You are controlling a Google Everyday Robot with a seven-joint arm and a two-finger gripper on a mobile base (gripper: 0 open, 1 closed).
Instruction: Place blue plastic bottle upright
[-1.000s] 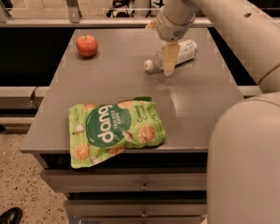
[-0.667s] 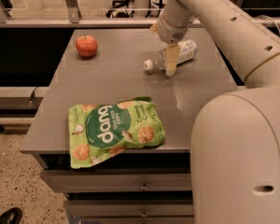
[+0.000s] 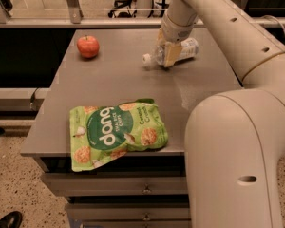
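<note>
The blue plastic bottle (image 3: pixel 186 49) is a small clear bottle with a white cap (image 3: pixel 146 58) and a pale label. It lies nearly on its side at the back right of the grey table (image 3: pixel 114 87), cap pointing left. My gripper (image 3: pixel 167 57) comes down from above and is closing around the bottle's middle. One tan finger (image 3: pixel 170 55) crosses in front of the bottle. The cap end sits just above the tabletop.
A red apple (image 3: pixel 88 46) stands at the back left of the table. A green Dang snack bag (image 3: pixel 115 136) lies flat at the front edge. My white arm (image 3: pixel 237 141) fills the right side. Drawers sit under the tabletop.
The gripper and the bottle have risen slightly together; the cap end has moved up and a little to the left. The apple and the bag have not moved.
</note>
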